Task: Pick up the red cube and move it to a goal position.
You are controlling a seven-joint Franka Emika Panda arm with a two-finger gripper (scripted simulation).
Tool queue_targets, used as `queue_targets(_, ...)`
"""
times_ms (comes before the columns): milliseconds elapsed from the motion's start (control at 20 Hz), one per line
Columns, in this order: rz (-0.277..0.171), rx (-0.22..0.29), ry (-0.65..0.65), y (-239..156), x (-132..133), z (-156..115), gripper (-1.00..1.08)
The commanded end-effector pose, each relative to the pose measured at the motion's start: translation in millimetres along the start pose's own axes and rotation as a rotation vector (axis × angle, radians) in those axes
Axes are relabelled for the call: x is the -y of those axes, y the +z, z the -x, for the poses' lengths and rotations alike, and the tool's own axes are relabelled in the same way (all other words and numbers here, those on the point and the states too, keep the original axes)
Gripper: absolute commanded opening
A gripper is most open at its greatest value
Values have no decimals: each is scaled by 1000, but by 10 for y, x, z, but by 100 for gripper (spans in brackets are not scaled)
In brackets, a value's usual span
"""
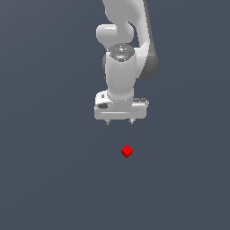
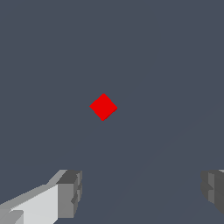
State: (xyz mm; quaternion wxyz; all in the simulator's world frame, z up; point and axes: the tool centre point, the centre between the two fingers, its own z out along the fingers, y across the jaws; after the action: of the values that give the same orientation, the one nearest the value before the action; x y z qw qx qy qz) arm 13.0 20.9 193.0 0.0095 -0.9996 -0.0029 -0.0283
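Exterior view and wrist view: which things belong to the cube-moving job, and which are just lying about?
Part of the job:
- small bright red cube, lying apart from the gripper
- white robot gripper, jaws open, holding nothing

Just lying about:
- nothing else; only the plain dark grey surface

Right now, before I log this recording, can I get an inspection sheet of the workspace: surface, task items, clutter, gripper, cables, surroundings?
Surface: plain dark grey-blue ground, flat, no marks or edges visible.
Task items: red cube resting on the ground, untouched; in the wrist view it shows as a diamond, corners turned relative to the fingers. No goal marker seen.
Clutter: nothing seen.
Gripper: gripper open, fingers spread wide, empty, apart from the cube, which sits lower in the exterior view and slightly toward that view's right.
Cables: nothing seen.
Surroundings: only the white arm; nothing else seen.
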Motion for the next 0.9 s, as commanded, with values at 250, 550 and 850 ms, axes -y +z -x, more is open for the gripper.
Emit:
queue_targets(250, 0, 1, -18, 44, 3, -17, 100)
queue_targets(550, -1, 7, -88, 216, 18, -83, 100)
queue_targets(850, -3, 18, -216, 533, 60, -199, 100)
